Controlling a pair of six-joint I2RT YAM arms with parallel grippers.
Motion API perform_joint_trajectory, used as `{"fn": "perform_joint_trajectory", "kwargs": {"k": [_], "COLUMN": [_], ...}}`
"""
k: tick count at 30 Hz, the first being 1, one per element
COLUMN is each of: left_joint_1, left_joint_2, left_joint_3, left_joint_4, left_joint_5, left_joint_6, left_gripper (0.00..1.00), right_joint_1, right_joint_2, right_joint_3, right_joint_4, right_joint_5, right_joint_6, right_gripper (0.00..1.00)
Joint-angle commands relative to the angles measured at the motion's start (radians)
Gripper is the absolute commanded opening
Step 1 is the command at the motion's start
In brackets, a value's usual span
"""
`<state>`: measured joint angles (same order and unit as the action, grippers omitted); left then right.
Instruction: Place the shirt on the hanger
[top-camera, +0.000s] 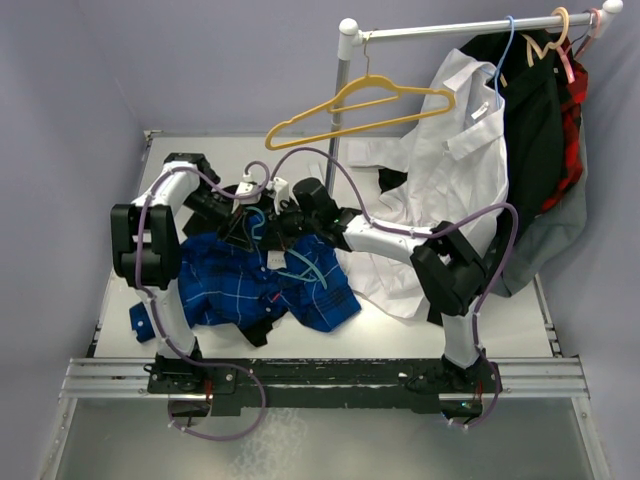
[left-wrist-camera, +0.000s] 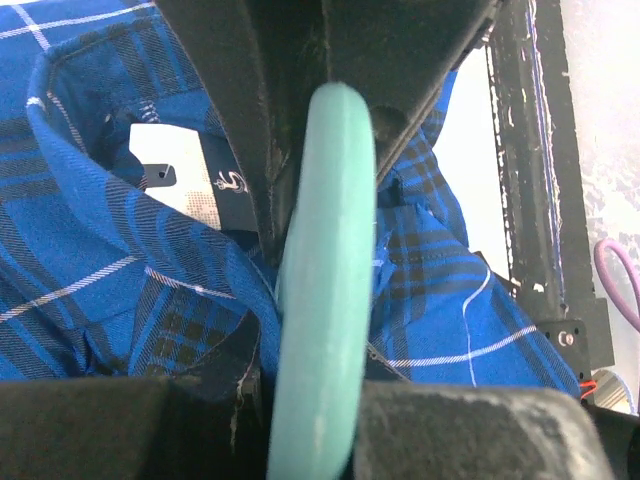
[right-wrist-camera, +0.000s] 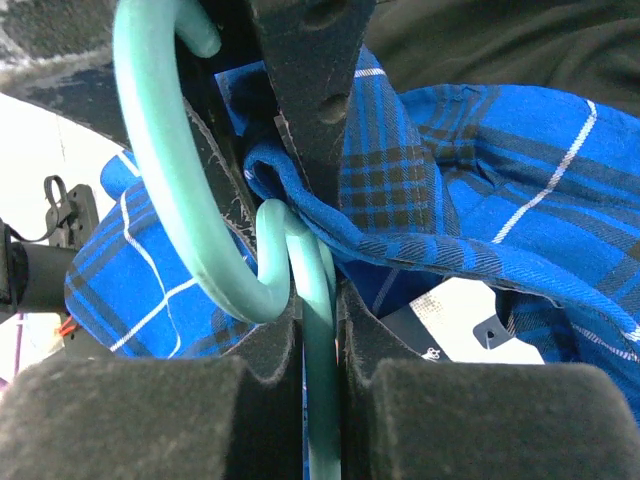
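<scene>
The blue plaid shirt (top-camera: 235, 280) lies crumpled on the table's left half, with its white neck label (left-wrist-camera: 175, 175) showing inside the open collar. The teal hanger (top-camera: 300, 265) sits at the collar, one arm lying over the shirt. My left gripper (top-camera: 240, 228) is shut on the edge of the shirt's collar, and the hanger's teal hook runs in front of its fingers. My right gripper (top-camera: 292, 225) is shut on the hanger's neck (right-wrist-camera: 322, 380) right below the curved hook (right-wrist-camera: 165, 160). The shirt (right-wrist-camera: 480, 180) drapes beside it.
A clothes rack pole (top-camera: 343, 110) stands behind the grippers. A yellow hanger (top-camera: 360, 98) hangs from its bar, along with a white shirt (top-camera: 445, 170) on a pale blue hanger (top-camera: 506, 50) and dark garments (top-camera: 535, 110). The white shirt's hem spreads onto the table on the right.
</scene>
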<state>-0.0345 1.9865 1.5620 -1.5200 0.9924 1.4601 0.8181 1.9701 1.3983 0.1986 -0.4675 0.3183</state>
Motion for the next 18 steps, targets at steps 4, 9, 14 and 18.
{"fn": "perform_joint_trajectory", "kwargs": {"k": [4,9,14,18], "left_joint_1": [-0.019,-0.012,0.006,0.012], "left_joint_2": [-0.096,-0.135,-0.172,-0.202], "left_joint_3": [-0.026,-0.003,-0.055,-0.086], "left_joint_4": [-0.031,-0.031,-0.031,-0.031], "left_joint_5": [0.023,-0.018,-0.035,-0.046], "left_joint_6": [0.057,0.063,0.089,0.087], "left_gripper": [0.0,0.0,0.0,0.0], "right_joint_1": [-0.008,-0.008,-0.008,-0.01], "right_joint_2": [-0.057,-0.107,-0.276,-0.43], "right_joint_3": [0.06,0.042,-0.074,-0.17], "right_joint_4": [0.076,0.05,0.011,-0.057], "right_joint_5": [0.128,0.132,0.182,0.235], "right_joint_6": [0.008,-0.005,-0.037,-0.056], "right_gripper": [0.0,0.07,0.68,1.0]}}
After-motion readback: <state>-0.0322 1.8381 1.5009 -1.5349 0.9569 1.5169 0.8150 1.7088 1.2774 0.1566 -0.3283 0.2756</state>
